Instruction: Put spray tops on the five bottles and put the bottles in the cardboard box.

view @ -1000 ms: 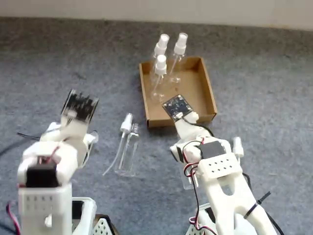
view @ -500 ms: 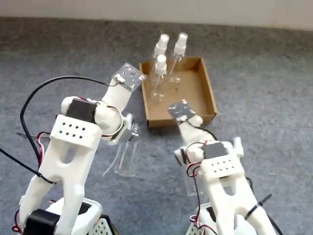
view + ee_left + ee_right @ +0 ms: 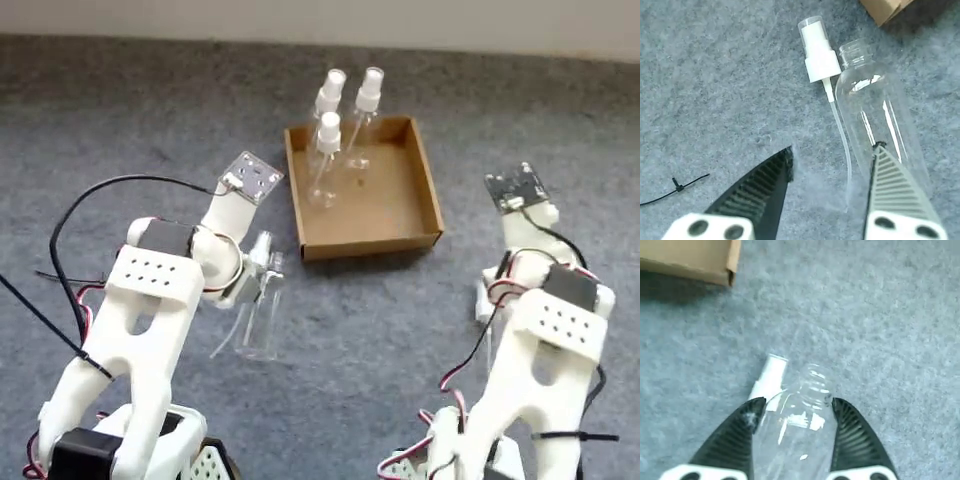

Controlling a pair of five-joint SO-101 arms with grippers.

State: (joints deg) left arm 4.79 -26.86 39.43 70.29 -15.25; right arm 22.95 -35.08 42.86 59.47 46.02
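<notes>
Grey carpet [image 3: 520, 120] is serving as the work surface. Left gripper [image 3: 833, 149] is hanging over it with jaws spread wide, gripping nothing. Capless bottle [image 3: 875, 105] is lying flat just ahead of it, its body running under the pale finger [image 3: 885, 175] and its neck pointing away from the gripper. Loose spray top [image 3: 819, 55] is lying just beside that neck, with its dip tube trailing back into the gap between the jaws. Black cable tie [image 3: 677, 186] is lying off to the dark finger's side.

Right gripper [image 3: 799, 407] is clamping a clear bottle [image 3: 795, 432] between its fingers, open neck pointing forward past the tips. White spray top [image 3: 769, 380] is lying on the carpet beside that neck, just ahead of one fingertip.

Cardboard box [image 3: 365, 190] is sitting farther ahead, between the two grippers. Three capped bottles [image 3: 328, 135] are standing in it toward the far left corner, spray heads sticking out over the rim.
</notes>
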